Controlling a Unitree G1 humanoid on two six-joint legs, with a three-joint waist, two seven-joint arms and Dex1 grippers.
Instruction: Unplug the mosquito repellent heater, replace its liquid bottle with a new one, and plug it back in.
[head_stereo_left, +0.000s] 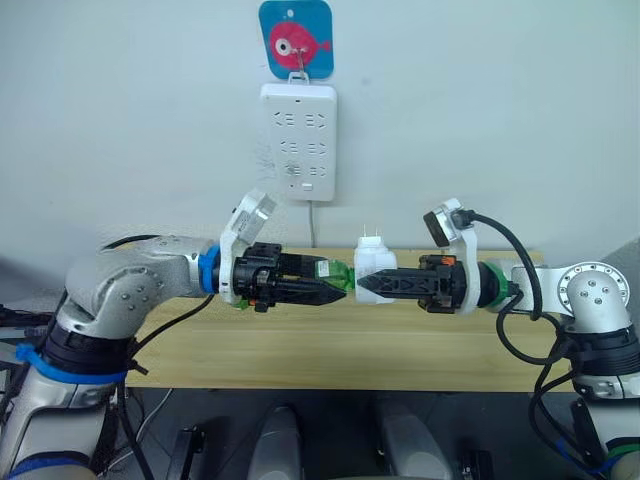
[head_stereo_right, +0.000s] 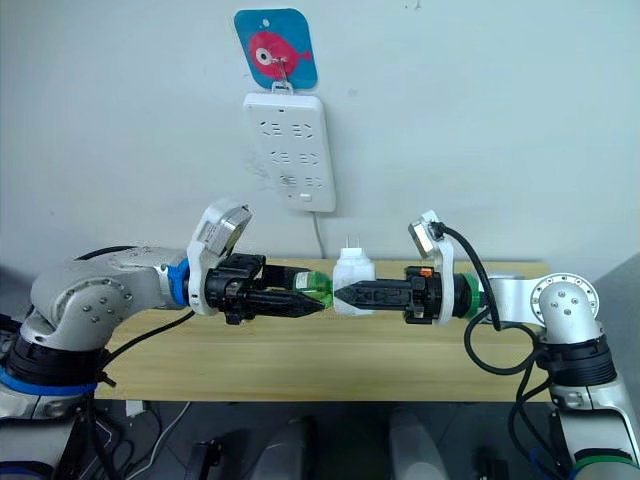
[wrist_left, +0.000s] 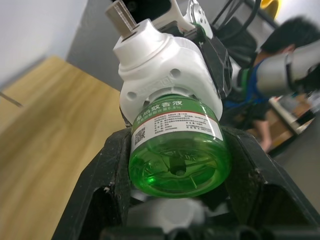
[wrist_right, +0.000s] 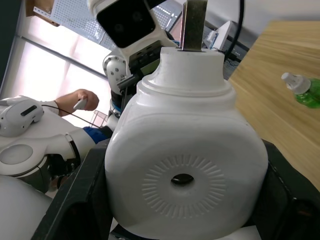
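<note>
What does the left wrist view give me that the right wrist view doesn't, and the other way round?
Left wrist view: the green liquid bottle seated in the mosquito repellent heater, gripped between the left hand fingers, label readable. Right wrist view: the heater's round vent face, clamped in the right hand, plus a second green bottle standing on the wooden table, and a person's hand behind. Both show the heater unplugged, with a metal prong sticking out.

Both arms level, pointing inward, tips nearly meeting. Left gripper (head_stereo_left: 325, 291) and right gripper (head_stereo_left: 372, 285) each clamped on a load.
</note>
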